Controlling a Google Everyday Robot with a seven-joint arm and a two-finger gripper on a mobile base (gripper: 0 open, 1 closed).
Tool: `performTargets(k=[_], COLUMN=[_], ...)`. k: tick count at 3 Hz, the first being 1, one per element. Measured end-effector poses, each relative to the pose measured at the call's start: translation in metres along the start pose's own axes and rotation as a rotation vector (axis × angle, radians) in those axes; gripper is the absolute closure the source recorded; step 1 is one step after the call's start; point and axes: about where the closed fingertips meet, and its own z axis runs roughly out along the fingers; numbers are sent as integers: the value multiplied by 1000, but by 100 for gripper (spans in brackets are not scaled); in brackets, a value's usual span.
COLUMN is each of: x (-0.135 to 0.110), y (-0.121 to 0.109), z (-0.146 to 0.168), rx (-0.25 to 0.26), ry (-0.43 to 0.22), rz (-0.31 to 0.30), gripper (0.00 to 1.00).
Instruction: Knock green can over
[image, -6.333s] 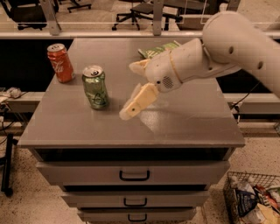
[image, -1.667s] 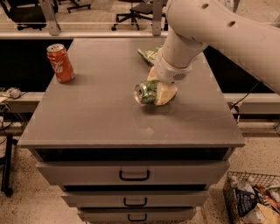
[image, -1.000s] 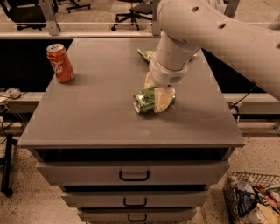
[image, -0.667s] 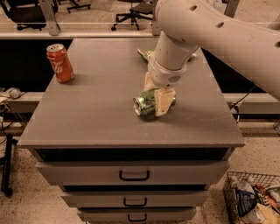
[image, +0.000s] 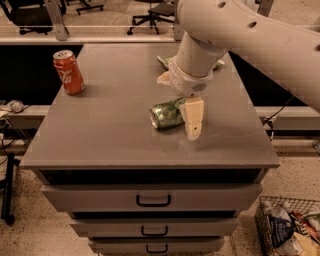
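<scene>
Cabinet top (image: 100, 125) carries toppled green can (image: 167, 114) beside the tool (image: 181, 107), upright red can (image: 68, 72), green bag (image: 167, 61).

Only white script on the red can (image: 68, 72), unreadable.

Cream two-finger gripper (image: 192, 118) hangs low over the grey cabinet top (image: 100, 135) at the right end of the lying green metal soda can (image: 167, 114), covering that end; the can's pale markings are too blurred to read. Just behind the gripper, the flat green snack bag (image: 165, 61) shows at two edges only, the rest hidden by the white arm's wrist (image: 192, 70). Arm runs out of the top and right edges; wire basket (image: 287, 199), lower right of the gripper, is cut by the right and bottom edges, contents indistinct.
</scene>
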Motion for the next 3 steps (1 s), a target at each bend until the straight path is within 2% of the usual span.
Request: performTargets(k=[1, 2, 3], x=[9, 30, 73], y=[1, 3, 8], z=[-6, -17, -31], rx=[2, 10, 32], ry=[-6, -58, -150], rz=[21, 93, 226], gripper=[0, 0, 0])
